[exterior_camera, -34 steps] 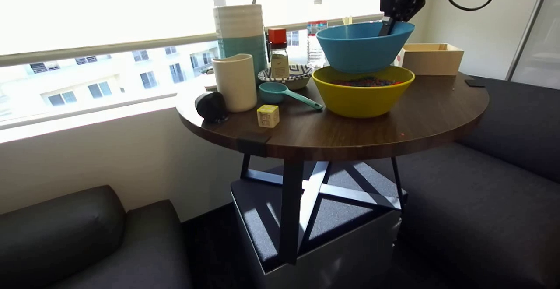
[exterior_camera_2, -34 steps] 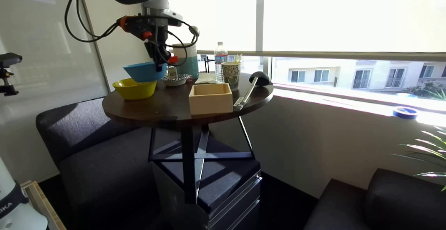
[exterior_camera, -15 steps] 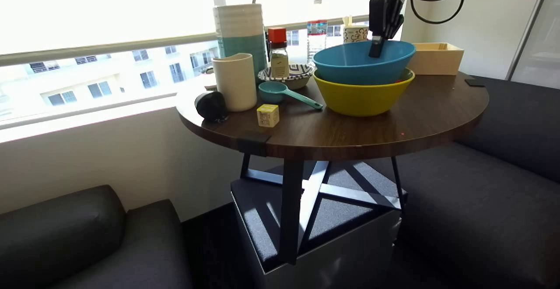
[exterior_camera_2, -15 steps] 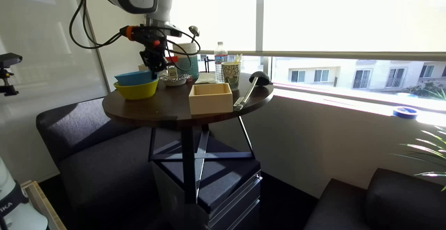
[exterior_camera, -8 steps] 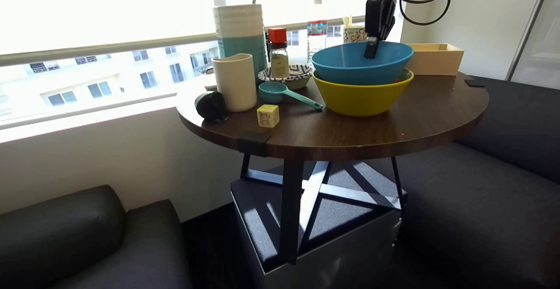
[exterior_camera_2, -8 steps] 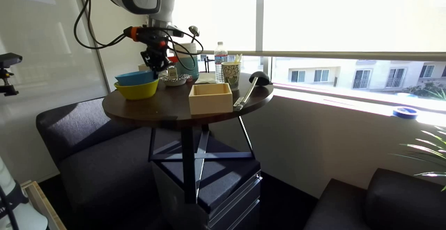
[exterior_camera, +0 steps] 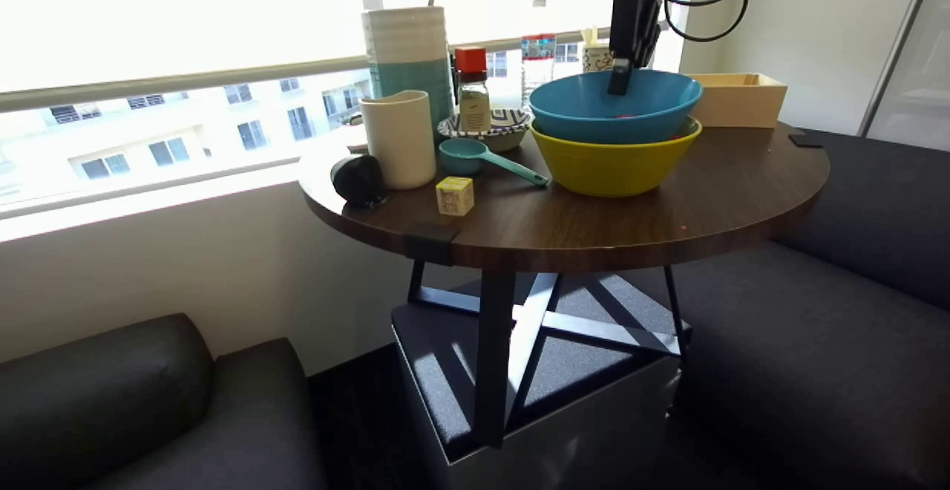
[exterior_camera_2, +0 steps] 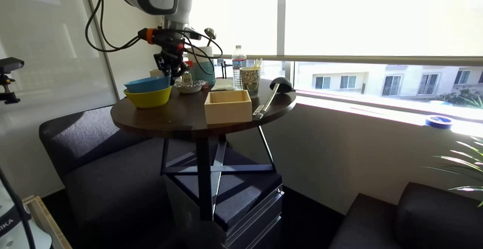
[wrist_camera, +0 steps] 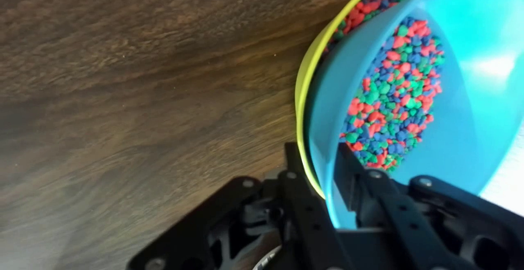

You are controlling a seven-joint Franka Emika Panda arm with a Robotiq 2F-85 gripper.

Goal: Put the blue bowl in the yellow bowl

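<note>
Blue bowl (exterior_camera: 614, 131) sits inside the yellow bowl (exterior_camera: 613, 168), so the end effector (wrist_camera: 319, 153), parted astride the blue rim, should rise straight clear without dragging it.

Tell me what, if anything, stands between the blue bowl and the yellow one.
Nothing visible blocks entry: the blue bowl already sits partly inside the yellow bowl. Coloured pellets lie in the yellow bowl too; whether they prop it up is hidden.

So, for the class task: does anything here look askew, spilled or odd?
Yes. The blue bowl sits tilted in the yellow bowl rather than level. Also, a tiny red speck lies on the tabletop near its edge, possibly a stray from the bits in the bowls, but too small to tell.
</note>
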